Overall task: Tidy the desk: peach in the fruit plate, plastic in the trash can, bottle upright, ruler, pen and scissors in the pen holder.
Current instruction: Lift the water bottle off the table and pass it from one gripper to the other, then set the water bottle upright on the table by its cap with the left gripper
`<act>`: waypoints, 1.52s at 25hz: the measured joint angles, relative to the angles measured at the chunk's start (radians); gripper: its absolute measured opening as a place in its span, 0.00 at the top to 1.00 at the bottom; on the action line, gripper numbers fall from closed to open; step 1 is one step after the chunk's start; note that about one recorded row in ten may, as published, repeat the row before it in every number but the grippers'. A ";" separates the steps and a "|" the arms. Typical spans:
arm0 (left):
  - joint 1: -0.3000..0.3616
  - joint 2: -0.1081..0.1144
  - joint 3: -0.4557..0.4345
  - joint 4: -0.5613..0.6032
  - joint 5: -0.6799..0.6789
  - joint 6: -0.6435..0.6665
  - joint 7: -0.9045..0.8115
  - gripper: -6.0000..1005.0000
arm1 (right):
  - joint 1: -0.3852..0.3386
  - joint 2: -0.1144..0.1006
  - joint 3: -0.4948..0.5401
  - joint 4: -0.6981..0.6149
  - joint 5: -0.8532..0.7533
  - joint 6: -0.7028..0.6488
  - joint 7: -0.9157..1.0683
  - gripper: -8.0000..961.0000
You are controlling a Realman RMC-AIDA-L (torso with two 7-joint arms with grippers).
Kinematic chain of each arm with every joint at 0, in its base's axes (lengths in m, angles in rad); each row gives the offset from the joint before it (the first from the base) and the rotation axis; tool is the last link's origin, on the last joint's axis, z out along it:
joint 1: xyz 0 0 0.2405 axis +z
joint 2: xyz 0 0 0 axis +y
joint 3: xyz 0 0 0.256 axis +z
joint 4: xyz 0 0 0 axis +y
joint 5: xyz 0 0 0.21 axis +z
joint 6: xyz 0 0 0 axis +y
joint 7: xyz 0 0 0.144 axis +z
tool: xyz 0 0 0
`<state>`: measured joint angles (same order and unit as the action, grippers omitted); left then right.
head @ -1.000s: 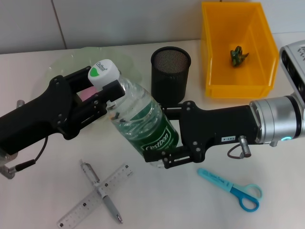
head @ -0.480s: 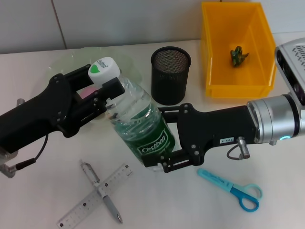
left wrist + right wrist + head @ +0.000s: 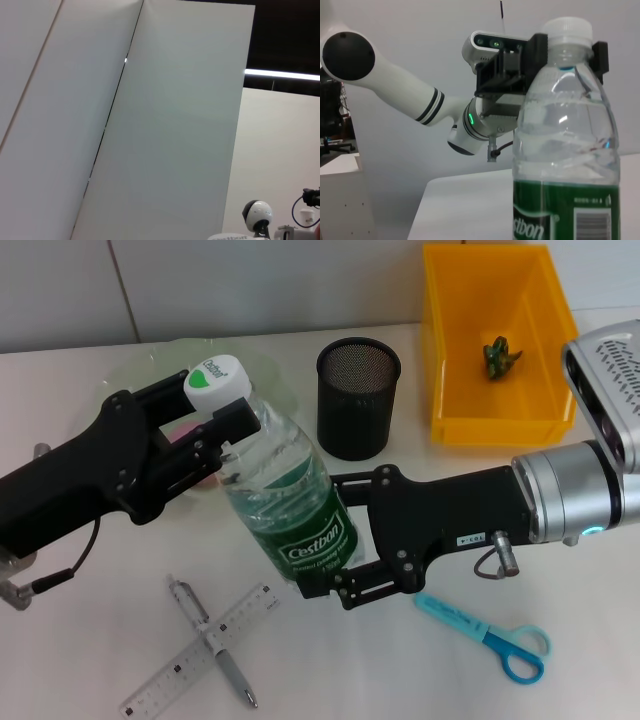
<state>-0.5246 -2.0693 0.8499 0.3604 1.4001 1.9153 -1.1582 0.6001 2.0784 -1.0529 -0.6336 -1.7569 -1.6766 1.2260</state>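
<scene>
At worktop centre, the water bottle (image 3: pixel 285 500) is held tilted, neck clamped by the left end effector (image 3: pixel 215 430), base clamped by the right end effector (image 3: pixel 325 540), presumably for standing it upright. Cap gripping is confirmed by the right wrist view; the left wrist view shows mostly wall.

One bottle (image 3: pixel 290 500), one ruler (image 3: pixel 200 650), one pen (image 3: pixel 212 642), one scissors (image 3: pixel 487 636)

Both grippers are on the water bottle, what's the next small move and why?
Probably finish tipping the bottle upright and set its base down. It leans; the left gripper clamps the neck and the right gripper the labelled body.
</scene>
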 joint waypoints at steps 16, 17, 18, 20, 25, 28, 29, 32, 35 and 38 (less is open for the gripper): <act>-0.013 0.000 0.005 0.000 -0.023 0.022 -0.020 0.55 | -0.004 0.000 -0.001 0.008 -0.024 0.036 0.003 0.19; -0.013 0.000 0.005 0.000 -0.023 0.022 -0.020 0.55 | -0.005 0.000 -0.001 0.008 -0.027 0.039 0.003 0.19; -0.013 0.000 0.005 0.003 -0.028 0.025 -0.022 0.55 | -0.005 0.001 -0.002 0.010 -0.036 0.045 0.003 0.19; -0.013 0.000 0.003 0.004 -0.033 0.028 -0.022 0.55 | -0.005 0.001 -0.002 0.011 -0.036 0.045 0.003 0.19; -0.013 0.000 0.000 0.004 -0.036 0.033 -0.022 0.55 | -0.006 0.001 -0.002 0.022 -0.037 0.050 0.002 0.19; -0.011 0.002 0.000 0.004 -0.041 0.035 -0.022 0.54 | -0.006 0.002 -0.002 0.032 -0.044 0.061 0.002 0.19; -0.011 0.002 0.000 0.004 -0.041 0.035 -0.022 0.54 | -0.006 0.002 -0.002 0.032 -0.044 0.061 0.002 0.19; -0.006 0.003 -0.001 0.008 -0.041 0.035 -0.022 0.54 | -0.007 0.002 -0.001 0.040 -0.044 0.070 0.003 0.19; 0.006 0.004 -0.003 0.011 -0.041 0.034 -0.017 0.54 | -0.016 0.002 0.007 0.047 -0.043 0.083 -0.001 0.19; 0.038 0.010 -0.020 0.029 -0.039 0.024 0.004 0.54 | -0.035 0.004 0.013 0.050 -0.038 0.116 -0.007 0.19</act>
<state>-0.4862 -2.0595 0.8298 0.3892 1.3610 1.9398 -1.1544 0.5651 2.0828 -1.0399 -0.5840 -1.7944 -1.5601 1.2190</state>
